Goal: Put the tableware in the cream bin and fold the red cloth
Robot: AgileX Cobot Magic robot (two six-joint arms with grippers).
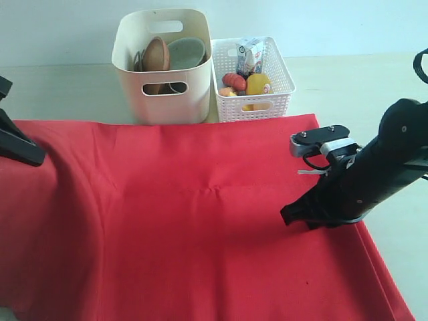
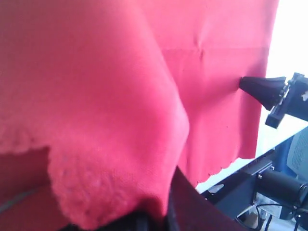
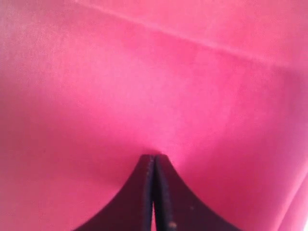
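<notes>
Left gripper clamped on lifted red cloth edge for folding, right gripper jaws together, pressed tip-down on cloth as anchor; tableware, bowl and wooden plate, already in cream bin.

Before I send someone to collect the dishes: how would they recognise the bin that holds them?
Look past the far edge of the red cloth, where two containers stand side by side. The cream bin is the taller, left one, with smooth walls and oval handle cut-outs, unlike the shorter white lattice basket holding toy food.
</notes>
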